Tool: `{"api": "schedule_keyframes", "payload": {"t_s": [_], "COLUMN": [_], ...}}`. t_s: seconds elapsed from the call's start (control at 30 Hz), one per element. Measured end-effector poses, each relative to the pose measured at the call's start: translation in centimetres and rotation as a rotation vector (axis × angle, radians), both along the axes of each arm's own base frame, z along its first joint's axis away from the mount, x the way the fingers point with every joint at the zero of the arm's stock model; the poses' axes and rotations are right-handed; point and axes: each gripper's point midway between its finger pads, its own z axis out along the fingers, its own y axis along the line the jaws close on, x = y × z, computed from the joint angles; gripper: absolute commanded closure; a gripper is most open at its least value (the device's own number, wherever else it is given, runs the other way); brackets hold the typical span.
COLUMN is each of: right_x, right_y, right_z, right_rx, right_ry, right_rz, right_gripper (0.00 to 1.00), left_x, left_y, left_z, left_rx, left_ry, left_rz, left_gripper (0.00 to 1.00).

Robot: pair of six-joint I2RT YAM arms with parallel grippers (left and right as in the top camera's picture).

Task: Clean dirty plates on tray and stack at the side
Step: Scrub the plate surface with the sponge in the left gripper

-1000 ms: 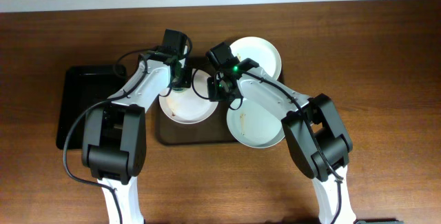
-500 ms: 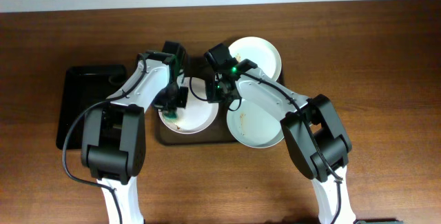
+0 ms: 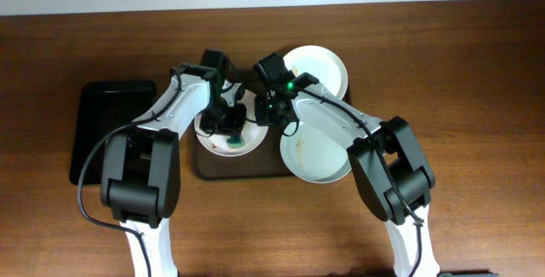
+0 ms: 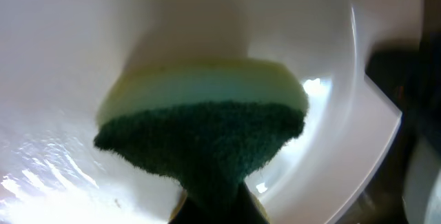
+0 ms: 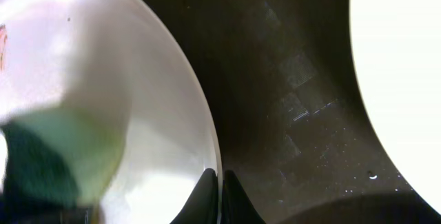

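Observation:
Three white plates lie on the dark brown tray (image 3: 223,170). My right gripper (image 3: 271,112) is shut on the right rim of the left plate (image 3: 223,143); the rim sits between its fingers in the right wrist view (image 5: 219,182). My left gripper (image 3: 230,124) is shut on a green and yellow sponge (image 4: 207,127), which presses on that plate's inside (image 4: 69,58); the sponge shows as a green patch overhead (image 3: 235,141). A second plate (image 3: 313,151) with brown smears lies at front right, under my right arm. A third plate (image 3: 322,66) lies at the back.
A smaller glossy black tray (image 3: 98,132) lies on the wooden table left of the brown tray. Both arms reach to the left plate.
My left gripper has swept the sponge from the plate's back edge down and to the right across the plate. The right gripper has kept its grip on the rim.

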Motion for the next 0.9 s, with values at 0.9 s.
{"api": "schedule_keyframes", "payload": {"t_s": [0.9], "right_x": [0.3], "right_y": [0.2], "right_z": [0.1], "right_rx": [0.012], "right_ry": [-0.008], "right_rz": [-0.023], "right_gripper": [0.96], "left_x": [11.5], "left_y": [6.1], "left_z": [0.9], "left_rx": [0.472], "left_ry": [-0.519], "left_rz": [0.068], "left_gripper": [0.99]}}
